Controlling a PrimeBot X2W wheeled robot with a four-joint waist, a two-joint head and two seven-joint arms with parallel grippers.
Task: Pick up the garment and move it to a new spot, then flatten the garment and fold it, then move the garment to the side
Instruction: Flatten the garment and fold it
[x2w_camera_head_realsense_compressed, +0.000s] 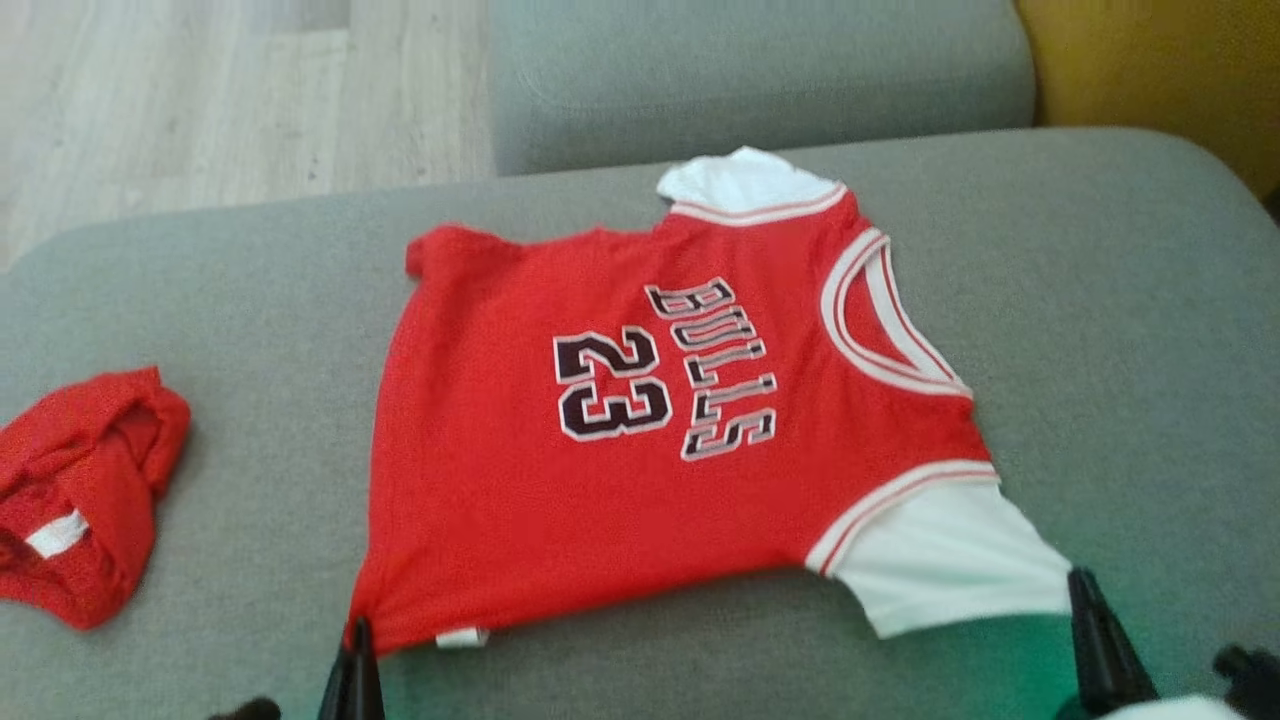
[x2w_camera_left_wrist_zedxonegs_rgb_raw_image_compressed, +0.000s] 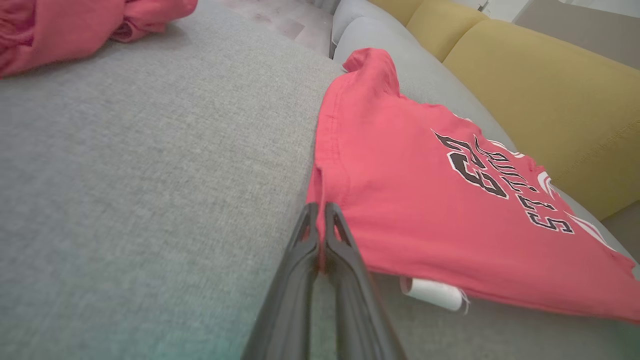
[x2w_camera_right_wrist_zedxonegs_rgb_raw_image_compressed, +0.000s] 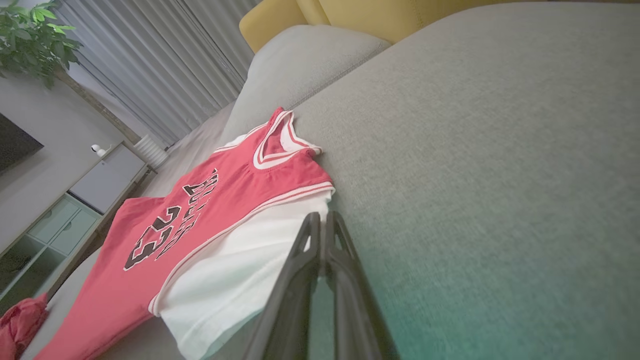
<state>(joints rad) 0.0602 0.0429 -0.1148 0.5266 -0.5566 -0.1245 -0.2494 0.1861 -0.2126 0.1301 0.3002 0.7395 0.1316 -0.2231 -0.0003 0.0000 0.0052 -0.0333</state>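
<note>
Lying flat on the grey cushion (x2w_camera_head_realsense_compressed: 1100, 300), your garment (x2w_camera_head_realsense_compressed: 600, 480) has its hem corner pinched in the closed left pincer (x2w_camera_left_wrist_zedxonegs_rgb_raw_image_compressed: 319, 207); your right pincer (x2w_camera_right_wrist_zedxonegs_rgb_raw_image_compressed: 322, 217), also closed, touches its white sleeve (x2w_camera_head_realsense_compressed: 950, 560). Crumpled red cloth (x2w_camera_head_realsense_compressed: 80, 490) lies beyond its hem.

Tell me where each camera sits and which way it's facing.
Head view: high, looking down at the jersey on the grey seat; left gripper and right gripper tips at bottom.
Left wrist view: low at the hem, facing along its shut fingers toward yellow cushions.
Right wrist view: low at the white sleeve, facing curtains past its shut fingers.
Shared: the jersey's 23.
</note>
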